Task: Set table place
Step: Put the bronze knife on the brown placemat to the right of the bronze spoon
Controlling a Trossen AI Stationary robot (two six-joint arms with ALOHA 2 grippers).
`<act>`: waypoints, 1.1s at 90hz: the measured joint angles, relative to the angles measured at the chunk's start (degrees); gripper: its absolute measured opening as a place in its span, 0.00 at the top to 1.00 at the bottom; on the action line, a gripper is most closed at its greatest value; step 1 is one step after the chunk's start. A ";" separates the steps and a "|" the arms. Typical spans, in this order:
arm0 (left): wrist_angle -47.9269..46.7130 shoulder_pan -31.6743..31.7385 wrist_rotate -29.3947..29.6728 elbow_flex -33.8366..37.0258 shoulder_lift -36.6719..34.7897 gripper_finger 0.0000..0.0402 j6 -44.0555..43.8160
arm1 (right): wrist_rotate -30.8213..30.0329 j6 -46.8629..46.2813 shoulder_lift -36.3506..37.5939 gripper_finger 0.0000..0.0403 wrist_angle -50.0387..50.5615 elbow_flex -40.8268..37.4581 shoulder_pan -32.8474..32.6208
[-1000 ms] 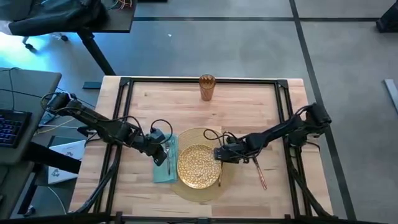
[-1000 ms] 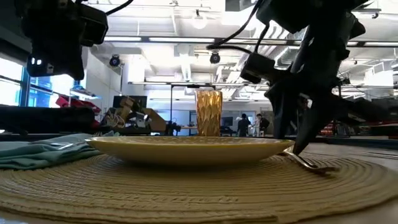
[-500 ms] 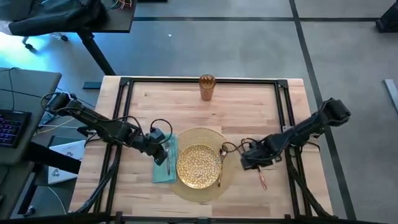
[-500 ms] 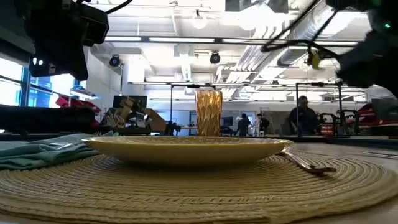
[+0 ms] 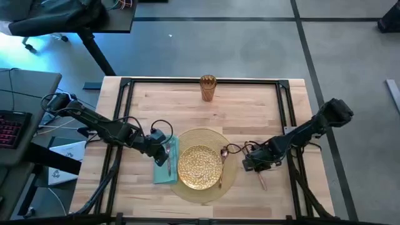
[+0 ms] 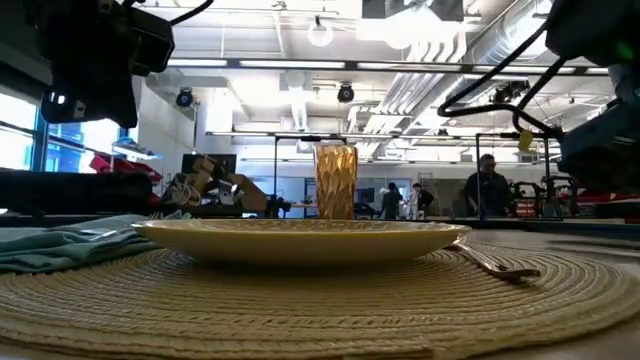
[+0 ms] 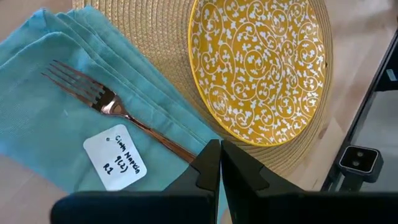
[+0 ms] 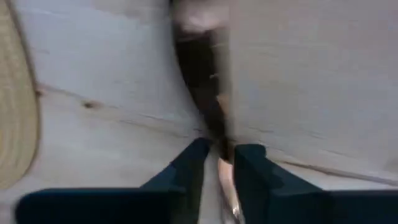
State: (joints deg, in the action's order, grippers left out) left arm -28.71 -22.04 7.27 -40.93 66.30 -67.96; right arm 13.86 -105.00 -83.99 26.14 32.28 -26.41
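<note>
On the near middle of the bench (image 5: pixel 250 106) the place setting is lying: round woven placemat (image 5: pixel 230 176), gold patterned plate (image 5: pixel 200 167) sitting on it, teal napkin (image 5: pixel 164 175) just left of the plate with its right edge touching the mat. Fork (image 7: pixel 118 115) is lying on the napkin, tines away from the left pincer, beside a white handwritten label (image 7: pixel 115 157). Spoon (image 5: pixel 222 164) is resting on the mat at the plate's right edge. Amber cup (image 5: pixel 208 87) is standing upright at the far edge of the bench, well apart from the rest. Knife (image 5: pixel 262 182) is lying on bare wood right of the mat.

Left pincer (image 7: pixel 220 163) is hovering over the napkin near the fork handle, fingers pressed together with nothing between them. Right pincer (image 8: pixel 219 158) is sitting low over the knife, right of the mat, fingers narrowly apart with the knife running between them; whether they are touching it cannot be told.

In the low view, people (image 6: pixel 487 186) are standing in the room behind the bench.
</note>
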 joint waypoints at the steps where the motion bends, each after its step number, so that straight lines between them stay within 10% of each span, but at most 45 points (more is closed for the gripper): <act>1: 0.00 0.00 0.00 0.00 0.00 1.00 -0.07 | -0.10 -0.04 0.00 0.96 -0.17 0.01 0.00; 99: 0.56 0.00 0.85 0.00 0.02 1.00 0.24 | -17.46 -6.11 -5.84 1.00 -25.15 3.30 3.68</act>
State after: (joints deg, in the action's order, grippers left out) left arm -28.14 -22.04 8.12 -40.93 66.32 -67.72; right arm -3.60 -111.11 -89.82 0.99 35.57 -22.74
